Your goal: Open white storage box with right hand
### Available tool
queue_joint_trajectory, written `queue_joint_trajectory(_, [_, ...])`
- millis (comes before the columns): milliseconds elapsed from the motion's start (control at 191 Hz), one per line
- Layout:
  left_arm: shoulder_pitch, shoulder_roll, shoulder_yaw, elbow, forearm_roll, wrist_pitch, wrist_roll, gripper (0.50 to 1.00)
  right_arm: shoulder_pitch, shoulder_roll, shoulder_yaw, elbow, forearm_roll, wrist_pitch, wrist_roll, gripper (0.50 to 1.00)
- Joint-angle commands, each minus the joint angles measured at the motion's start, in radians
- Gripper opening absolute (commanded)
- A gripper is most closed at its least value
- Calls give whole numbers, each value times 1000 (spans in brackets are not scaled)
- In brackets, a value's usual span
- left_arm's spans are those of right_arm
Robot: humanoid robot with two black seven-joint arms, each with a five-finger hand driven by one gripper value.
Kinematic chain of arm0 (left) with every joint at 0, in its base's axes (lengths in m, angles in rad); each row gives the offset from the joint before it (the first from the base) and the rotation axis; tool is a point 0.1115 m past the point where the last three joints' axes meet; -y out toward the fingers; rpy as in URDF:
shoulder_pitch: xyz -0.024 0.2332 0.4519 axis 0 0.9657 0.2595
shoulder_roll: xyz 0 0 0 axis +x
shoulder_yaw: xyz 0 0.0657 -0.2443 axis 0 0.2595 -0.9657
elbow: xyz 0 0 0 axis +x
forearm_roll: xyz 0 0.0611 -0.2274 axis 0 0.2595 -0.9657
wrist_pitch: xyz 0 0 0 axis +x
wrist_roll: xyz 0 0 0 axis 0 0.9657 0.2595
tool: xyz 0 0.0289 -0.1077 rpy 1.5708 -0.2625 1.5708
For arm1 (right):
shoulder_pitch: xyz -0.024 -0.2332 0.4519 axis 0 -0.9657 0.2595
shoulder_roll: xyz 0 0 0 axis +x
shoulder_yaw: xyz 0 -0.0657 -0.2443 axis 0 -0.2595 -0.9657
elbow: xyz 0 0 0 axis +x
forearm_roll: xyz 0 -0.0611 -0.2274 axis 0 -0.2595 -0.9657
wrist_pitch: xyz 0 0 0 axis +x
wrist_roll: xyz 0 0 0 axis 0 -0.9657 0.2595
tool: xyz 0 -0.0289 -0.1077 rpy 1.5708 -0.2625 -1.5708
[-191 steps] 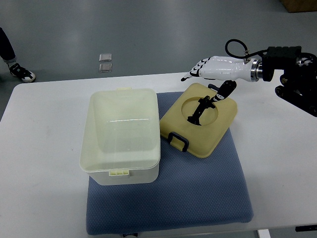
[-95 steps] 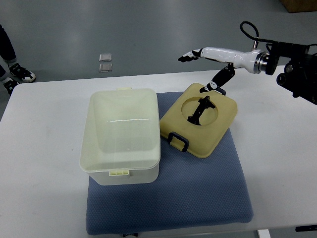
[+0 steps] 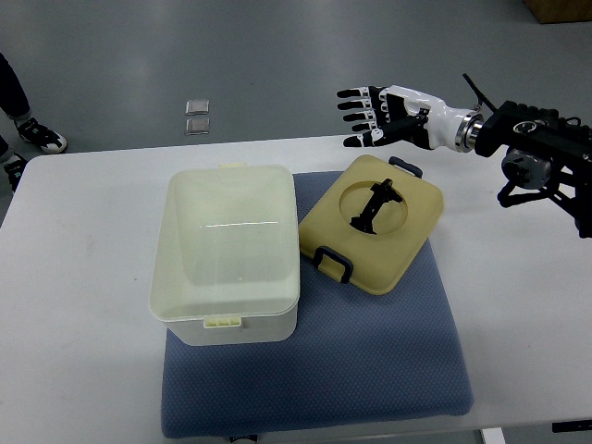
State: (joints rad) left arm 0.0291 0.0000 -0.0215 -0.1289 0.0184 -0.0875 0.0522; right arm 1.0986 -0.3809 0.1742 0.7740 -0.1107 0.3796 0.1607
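1. The right hand (image 3: pixel 384 117) is in the upper right of the frame, with its arm entering from the right edge. The fingers are spread wide and it holds nothing.
2. The hand is above the far edge of the table (image 3: pixel 74 277), a little beyond the lid (image 3: pixel 407 236), and it does not touch the lid.
3. The box (image 3: pixel 229 254) stands left of centre, on the left part of the blue mat (image 3: pixel 370 361). It is open, and its inside looks empty.
4. The lid lies flat on the mat just beside the box, at the right of it, slightly turned. It has a round hollow with a black handle (image 3: pixel 375 205) and a black latch (image 3: pixel 331 263) at its near edge.
5. A person's shoes (image 3: pixel 32 136) show at the upper left edge, on the floor.
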Motion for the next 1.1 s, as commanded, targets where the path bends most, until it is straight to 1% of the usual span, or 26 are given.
queue_joint_trajectory(0, [0,0,0,0,0,0,0,1000,-9,8,1,-1,252,28,-72,903])
queue_joint_trajectory(73, [0,0,0,2,0,-1,0,1000,-17,13,1,-4,354,31,-115,905])
queue_joint_trajectory(131, [0,0,0,0,0,0,0,1000,-19,27,2,-13,388,35,-128,905])
queue_joint_trajectory(320, [0,0,0,0,0,0,0,1000,-23,45,18,-42,401,45,-128,905])
queue_joint_trajectory(409, [0,0,0,0,0,0,0,1000,-45,66,21,-111,382,97,-128,905])
queue_joint_trajectory(456, [0,0,0,0,0,0,0,1000,-52,79,19,-141,378,113,-128,907])
queue_joint_trajectory(483, [0,0,0,0,0,0,0,1000,-57,82,19,-159,375,123,-127,923])
queue_joint_trajectory(503, [0,0,0,0,0,0,0,1000,-59,83,19,-165,375,127,-121,926])
queue_joint_trajectory(629, [0,0,0,0,0,0,0,1000,-60,97,19,-174,375,117,-116,926])
queue_joint_trajectory(860, [0,0,0,0,0,-1,0,1000,-59,96,47,-173,378,130,-116,928])
queue_joint_trajectory(1091, [0,0,0,0,0,0,0,1000,-68,99,44,-174,387,127,-116,928])
